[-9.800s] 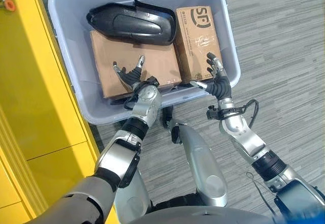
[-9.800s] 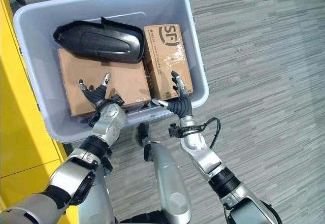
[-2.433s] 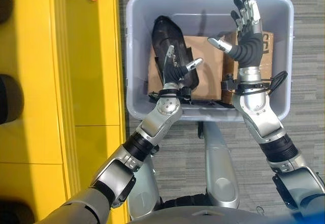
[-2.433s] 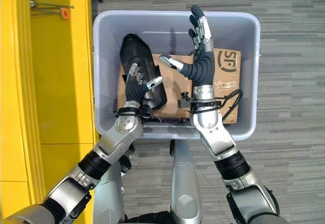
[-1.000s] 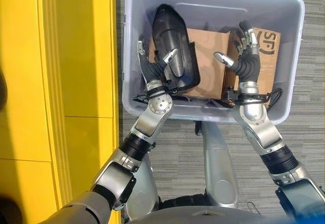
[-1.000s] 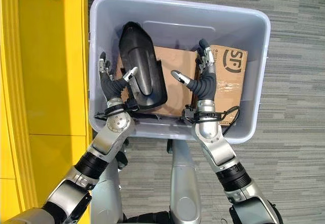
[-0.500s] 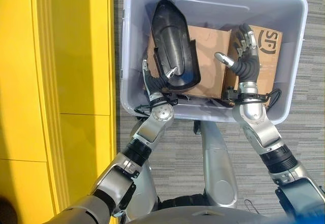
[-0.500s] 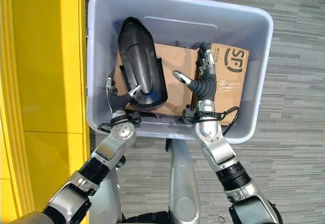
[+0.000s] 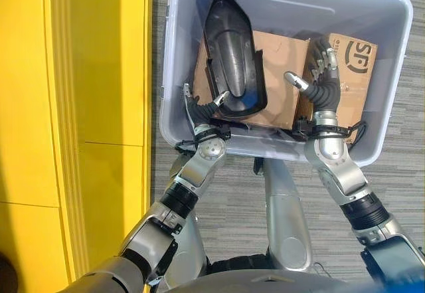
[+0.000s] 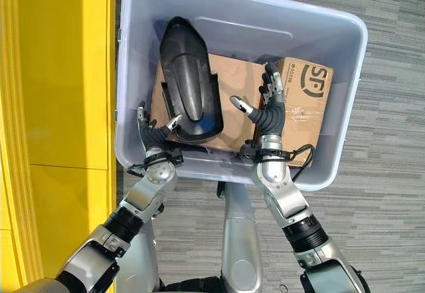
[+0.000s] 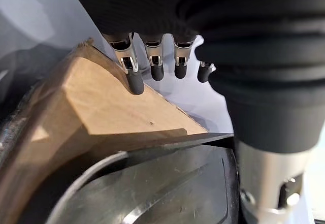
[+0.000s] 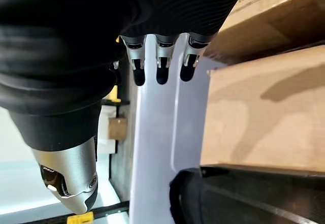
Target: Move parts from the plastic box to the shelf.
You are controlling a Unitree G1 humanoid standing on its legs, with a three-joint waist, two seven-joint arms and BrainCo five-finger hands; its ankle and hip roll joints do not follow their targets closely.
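Head stereo pair looks steeply down from above onto the plastic box [image 9: 392, 117] on the floor; both eyes share the box, its contents and the yellow shelf [image 9: 73, 107], offset slightly sideways. Left wrist cam sits very close behind the left hand [image 11: 147, 56], facing along the fingers at a cardboard box [image 11: 101, 107] corner. Right wrist cam, equally close, looks past the right hand [image 12: 157, 56] at the box's inner wall.

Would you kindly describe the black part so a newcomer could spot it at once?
Find the grey plastic box beside the yellow shelf. Inside, on the larger cardboard box, lies the black part: long, curved and glossy, unlike the flat brown cartons.
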